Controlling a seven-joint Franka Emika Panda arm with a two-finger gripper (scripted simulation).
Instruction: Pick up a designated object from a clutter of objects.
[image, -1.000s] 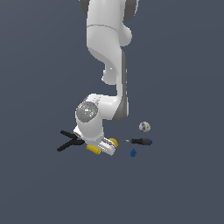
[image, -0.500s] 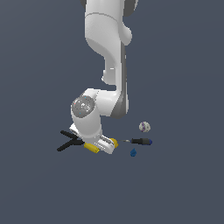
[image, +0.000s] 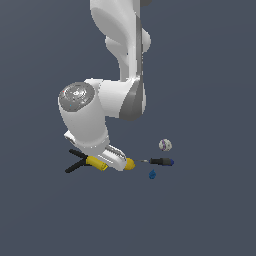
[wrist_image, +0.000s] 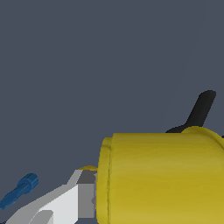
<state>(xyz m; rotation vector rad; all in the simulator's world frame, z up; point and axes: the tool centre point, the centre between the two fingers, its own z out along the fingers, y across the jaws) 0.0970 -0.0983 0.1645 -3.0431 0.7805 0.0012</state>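
The designated object, a stubby bright-yellow cylinder (image: 96, 163), is held on its side in my gripper, above the clutter of objects, beside the black spring clamp (image: 75, 161). My gripper (image: 111, 161) is lifted and steeply tilted, near the small yellow ball (image: 129, 164). Close up in the wrist view, the cylinder (wrist_image: 162, 177) fills much of the frame. One grey-white finger (wrist_image: 83, 197) sits right against its end rim. The other finger is hidden, but the jaws are shut on the cylinder. A black clamp handle (wrist_image: 199, 109) pokes out behind the cylinder.
A black-and-blue screwdriver (image: 161, 161) lies toward the exterior view's right of the ball. A blue teardrop piece, which also shows in the wrist view, and a whitish patterned ball (image: 165, 145) lie near it. The floor is plain dark grey.
The wrist has swung up and toward the exterior view's left, tilting the hand more steeply. The yellow cylinder has shifted slightly the same way. The other objects have not moved.
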